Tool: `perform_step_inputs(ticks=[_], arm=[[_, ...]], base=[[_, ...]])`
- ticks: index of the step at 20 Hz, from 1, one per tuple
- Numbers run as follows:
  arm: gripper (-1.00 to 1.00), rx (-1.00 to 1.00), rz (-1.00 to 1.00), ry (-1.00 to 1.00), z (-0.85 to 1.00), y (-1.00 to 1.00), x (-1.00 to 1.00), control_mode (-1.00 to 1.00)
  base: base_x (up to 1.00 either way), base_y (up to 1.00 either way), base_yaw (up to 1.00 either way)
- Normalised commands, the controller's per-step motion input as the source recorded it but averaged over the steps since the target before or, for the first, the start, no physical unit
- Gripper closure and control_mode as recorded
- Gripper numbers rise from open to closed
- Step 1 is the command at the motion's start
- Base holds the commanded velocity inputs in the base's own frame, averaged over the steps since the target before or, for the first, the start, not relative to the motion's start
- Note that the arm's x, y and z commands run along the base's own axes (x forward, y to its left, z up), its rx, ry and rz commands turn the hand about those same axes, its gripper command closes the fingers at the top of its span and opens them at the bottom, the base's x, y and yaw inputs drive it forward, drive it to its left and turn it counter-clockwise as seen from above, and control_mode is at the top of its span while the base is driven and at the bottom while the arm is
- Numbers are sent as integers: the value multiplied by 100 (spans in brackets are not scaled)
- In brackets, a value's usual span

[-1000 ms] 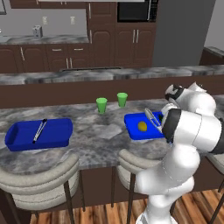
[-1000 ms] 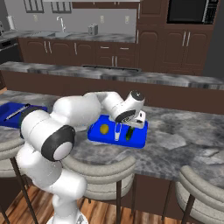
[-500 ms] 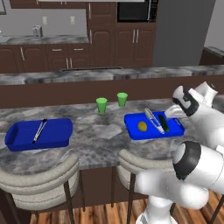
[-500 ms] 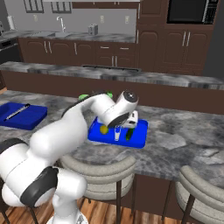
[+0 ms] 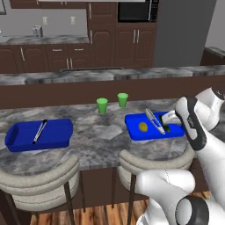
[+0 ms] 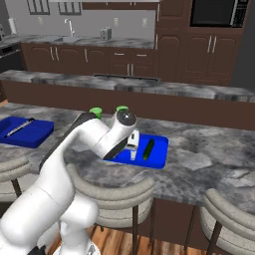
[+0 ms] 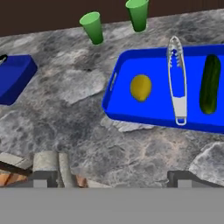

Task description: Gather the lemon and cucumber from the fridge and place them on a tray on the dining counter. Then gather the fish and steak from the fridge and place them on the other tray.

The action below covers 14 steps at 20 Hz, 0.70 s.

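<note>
While my two-finger gripper point(image 7: 111, 175) hangs spread wide and empty above the near edge of the grey marbled dining counter point(image 7: 78, 131), the first half of the job looks done to me: ahead of the fingertips sits the royal-blue shallow tray point(image 7: 131, 111), and in it lie the small round yellow lemon point(image 7: 141, 87), a pair of slim silver tongs point(image 7: 177, 78), and beyond those, on the far right side, the stubby dark green cucumber point(image 7: 210, 89).

What worries me is the pull-back. The forearm crosses over this tray in the right base view, where the cucumber point(image 6: 148, 149) lies just beside the hand, so a low swing toward the fridge could clip the rim and slide the whole tray, or set the lemon rolling. The two bright green cups point(image 7: 92, 27) stand past the tray's far edge; a wide sweep in that direction would topple them. I would lift clear first, then turn.

Off to the left of the gripper lies the second royal-blue tray point(image 5: 39, 134), which carries another thin silver utensil point(image 5: 39, 131), tongs too I think, though it is too small to be sure. That utensil could get in the way when the fish and steak come down.

The round padded stools point(image 5: 39, 180) under the counter crowd the base when it drives off.
</note>
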Motion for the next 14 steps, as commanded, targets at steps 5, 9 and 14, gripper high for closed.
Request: perform_step_inputs(ticks=[5, 9, 14], arm=[[-100, 11, -16, 0, 28, 40, -55, -100], [-100, 7, -13, -3, 49, 28, -68, -100], [-100, 0, -8, -11, 61, 29, -66, -100]], base=[[0, 0, 0], [0, 0, 0], [0, 0, 0]])
